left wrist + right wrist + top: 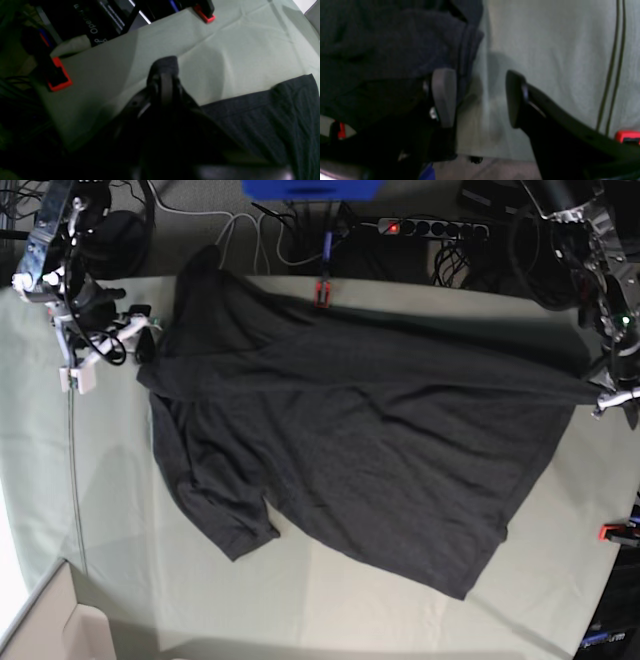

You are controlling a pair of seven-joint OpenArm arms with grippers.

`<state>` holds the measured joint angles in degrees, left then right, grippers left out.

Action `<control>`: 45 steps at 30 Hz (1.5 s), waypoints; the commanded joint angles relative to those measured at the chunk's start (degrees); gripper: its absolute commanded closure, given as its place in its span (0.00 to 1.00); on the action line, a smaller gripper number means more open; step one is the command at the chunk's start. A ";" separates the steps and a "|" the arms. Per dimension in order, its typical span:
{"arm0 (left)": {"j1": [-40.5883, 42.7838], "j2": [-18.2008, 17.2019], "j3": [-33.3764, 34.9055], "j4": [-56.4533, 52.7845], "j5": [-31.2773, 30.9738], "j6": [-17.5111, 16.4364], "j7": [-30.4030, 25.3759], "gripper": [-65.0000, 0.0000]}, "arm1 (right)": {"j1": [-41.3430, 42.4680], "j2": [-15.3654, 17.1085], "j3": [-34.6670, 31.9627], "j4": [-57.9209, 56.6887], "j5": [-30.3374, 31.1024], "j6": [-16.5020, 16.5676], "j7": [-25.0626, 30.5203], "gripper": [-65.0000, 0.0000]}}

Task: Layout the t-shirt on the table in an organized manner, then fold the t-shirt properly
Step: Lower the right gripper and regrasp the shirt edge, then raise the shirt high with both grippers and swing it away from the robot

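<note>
Across the surface [330, 620] the t-shirt [360, 430] lies spread, far edge taut. Left tool [163, 66] pinched tight on a corner of cloth; right tool [480, 98] jaws apart, empty, just beside the sleeve edge. Judgement — smooth the bunched sleeve flat before folding.

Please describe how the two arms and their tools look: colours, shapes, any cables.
The right tool has two long black curved fingers; one flat rounded pad is pale grey, the other looks dark. The left tool is black with rounded tips, blurred. In the base view both arms show black bodies, white brackets and thin black cables: right arm, left arm.
</note>
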<state>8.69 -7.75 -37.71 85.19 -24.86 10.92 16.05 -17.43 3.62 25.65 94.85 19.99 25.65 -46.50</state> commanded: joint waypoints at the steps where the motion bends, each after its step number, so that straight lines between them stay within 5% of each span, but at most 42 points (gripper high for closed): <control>1: -0.64 -0.91 -0.13 0.83 0.29 -0.15 -1.86 1.00 | 1.12 0.12 0.07 0.23 0.80 0.24 0.74 0.50; 14: -1.00 -0.82 -0.04 0.75 0.29 -0.15 -1.77 1.00 | 2.35 0.21 -4.15 -2.41 0.80 0.33 1.01 0.53; 17: -1.08 -0.82 -0.04 0.75 0.29 -0.15 -1.77 1.00 | 2.88 0.21 -6.18 -2.41 0.80 0.33 1.01 0.65; 22: -1.08 -0.82 -0.04 0.75 0.29 -0.15 -1.86 1.00 | 3.50 0.21 -6.62 -1.88 0.80 0.33 0.92 1.00; 36: -0.47 0.06 -0.48 8.48 0.29 -0.15 -1.77 1.00 | -6.35 0.21 4.37 20.98 0.89 0.77 0.92 1.00; 41: -1.08 0.58 -0.04 11.82 0.29 -0.15 -1.68 1.00 | -3.98 0.56 4.64 21.59 0.54 8.59 0.74 1.00; 45: -3.72 0.06 3.21 11.65 0.38 -0.15 -1.68 1.00 | 0.77 3.55 4.55 21.50 0.72 9.03 0.48 1.00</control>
<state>5.76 -6.98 -34.33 95.90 -24.69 11.09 16.12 -17.28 6.68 30.00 115.39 19.92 34.70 -47.46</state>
